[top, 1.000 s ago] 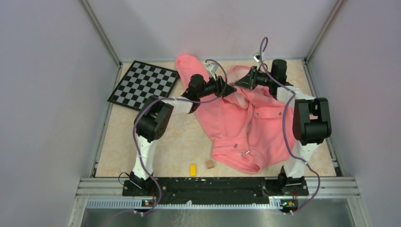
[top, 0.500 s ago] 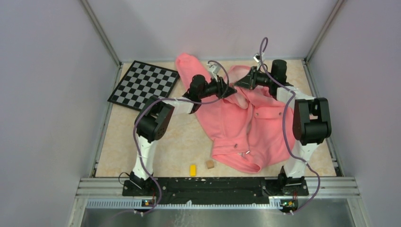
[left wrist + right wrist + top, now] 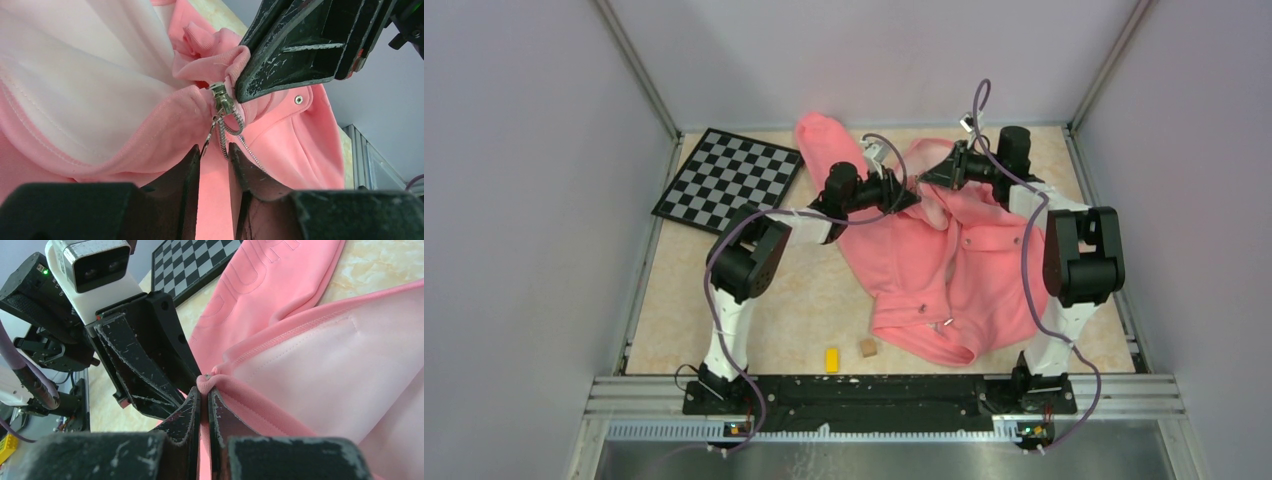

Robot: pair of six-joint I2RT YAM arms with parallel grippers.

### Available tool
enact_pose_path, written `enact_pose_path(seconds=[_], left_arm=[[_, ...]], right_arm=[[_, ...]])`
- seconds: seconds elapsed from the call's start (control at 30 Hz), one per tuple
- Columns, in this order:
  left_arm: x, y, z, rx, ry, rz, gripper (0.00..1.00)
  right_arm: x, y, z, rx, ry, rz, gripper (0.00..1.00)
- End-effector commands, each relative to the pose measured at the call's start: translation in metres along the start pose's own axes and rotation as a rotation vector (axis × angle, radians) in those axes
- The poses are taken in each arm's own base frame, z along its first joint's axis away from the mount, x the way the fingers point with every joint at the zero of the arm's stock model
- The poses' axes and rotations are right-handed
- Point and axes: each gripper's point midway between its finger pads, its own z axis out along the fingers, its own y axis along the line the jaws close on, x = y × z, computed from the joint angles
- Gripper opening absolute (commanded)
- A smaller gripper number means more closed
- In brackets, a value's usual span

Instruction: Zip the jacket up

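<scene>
The pink jacket [image 3: 944, 250] lies open, far and right of centre. Your right gripper [image 3: 204, 390] pinches its hem; your left gripper [image 3: 214, 151] stands narrow around the zipper pull [image 3: 210, 134], grip uncertain. Tug too early and the pull may slip out

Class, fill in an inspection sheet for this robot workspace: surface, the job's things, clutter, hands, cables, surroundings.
Surface: beige marbled table, partly covered.
Job's things: pink jacket crumpled, front open, pale lining showing; metal slider at the hem, its pull hanging down.
Clutter: checkerboard at far left; yellow block and wooden cube near the front edge.
Hands: left hand narrowly open just below the pull, grip not certain; right hand shut on the jacket's hem.
Cables: purple cables run along both arms, looping above the jacket.
Surroundings: plain walls; metal rail at the arm bases.
</scene>
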Motion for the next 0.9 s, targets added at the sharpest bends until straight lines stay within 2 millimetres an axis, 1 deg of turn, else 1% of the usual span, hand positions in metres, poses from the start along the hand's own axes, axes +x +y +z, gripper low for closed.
enact_pose_path(seconds=[0.0,0.13,0.37,0.5,0.6,0.73,0.87], left_arm=[[-0.032,-0.023,-0.005,0.024,-0.061,0.077,0.29],[-0.033,-0.023,-0.006,0.021,-0.064,0.083,0.27],[-0.042,-0.026,-0.002,0.032,-0.077,0.088,0.26],[-0.041,-0.026,-0.001,0.031,-0.069,0.083,0.17],[-0.04,-0.027,-0.003,0.032,-0.062,0.083,0.14],[-0.036,-0.028,-0.005,0.027,-0.038,0.086,0.07],[-0.029,-0.029,-0.009,0.015,-0.012,0.092,0.01]], right_arm=[[-0.024,0.021,-0.004,-0.046,-0.044,-0.097,0.0],[-0.026,0.022,-0.005,-0.047,-0.046,-0.1,0.0],[-0.026,0.024,-0.005,-0.051,-0.046,-0.098,0.0],[-0.026,0.024,-0.005,-0.05,-0.046,-0.095,0.0],[-0.026,0.024,-0.006,-0.049,-0.047,-0.096,0.0],[-0.027,0.023,-0.005,-0.044,-0.051,-0.092,0.0],[-0.028,0.02,-0.005,-0.026,-0.06,-0.095,0.0]])
